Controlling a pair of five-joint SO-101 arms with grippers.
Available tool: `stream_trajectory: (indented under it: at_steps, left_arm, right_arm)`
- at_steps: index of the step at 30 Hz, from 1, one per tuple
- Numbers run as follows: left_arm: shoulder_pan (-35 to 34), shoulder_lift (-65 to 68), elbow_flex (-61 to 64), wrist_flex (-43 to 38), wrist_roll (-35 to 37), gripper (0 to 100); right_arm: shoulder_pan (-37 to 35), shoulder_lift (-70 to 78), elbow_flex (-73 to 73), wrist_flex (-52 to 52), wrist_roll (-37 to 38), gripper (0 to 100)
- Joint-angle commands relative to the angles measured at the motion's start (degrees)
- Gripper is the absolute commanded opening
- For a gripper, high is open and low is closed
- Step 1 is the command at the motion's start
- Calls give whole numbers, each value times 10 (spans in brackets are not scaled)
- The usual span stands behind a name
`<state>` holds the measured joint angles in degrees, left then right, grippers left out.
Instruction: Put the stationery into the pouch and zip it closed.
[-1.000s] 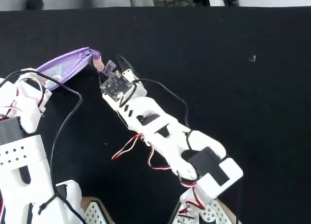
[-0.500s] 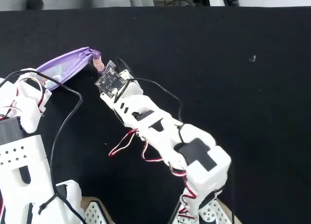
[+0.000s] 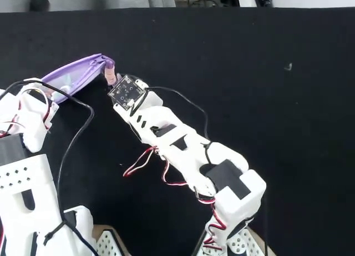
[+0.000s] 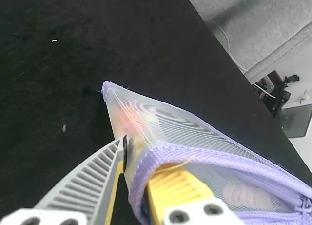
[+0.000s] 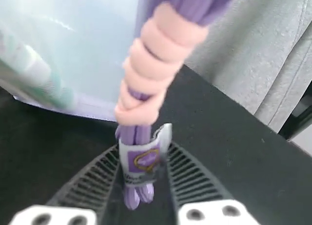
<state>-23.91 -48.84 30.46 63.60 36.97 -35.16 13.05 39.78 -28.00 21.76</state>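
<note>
Pouch [image 3: 75, 75]: lilac trim w/ clear ribbed mesh. Zip pull [image 5: 156, 54]: pink coil, purple cord. Table [image 3: 266, 89] blk.

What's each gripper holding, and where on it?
Left gripper clamps the pouch at its zipper-trimmed edge; right gripper pinches the zipper pull by its tagged tail.

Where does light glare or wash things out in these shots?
Right wrist view: light glows through the translucent purple-trimmed pouch, washing it pale beside the pink coiled zip pull. High view: the black tablecloth shows no glare.
</note>
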Motion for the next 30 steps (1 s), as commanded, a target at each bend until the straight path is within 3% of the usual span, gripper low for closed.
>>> stream_trajectory:
  at_steps: [1, 9, 13, 20, 26, 30]
  left_arm:
    - [-6, -8, -7, -11, 4, 29]
    - [-6, -5, -6, -15, -6, 29]
    - [-7, -10, 10, -29, -6, 30]
    - [-5, -11, 15, -41, -31, 30]
    - [-6, -11, 11, -43, -45, 30]
    - [-7, -11, -10, -39, -63, 119]
  right_arm:
    - [-6, -36, -1, -11, 45, 11]
    - [-4, -53, 8, -10, 56, 11]
    - [-6, -109, 11, 62, 88, 11]
    - [-7, -232, 6, 202, 45, 11]
    - [-17, -262, 3, 240, 31, 11]
    - [-15, -261, 3, 239, 31, 11]
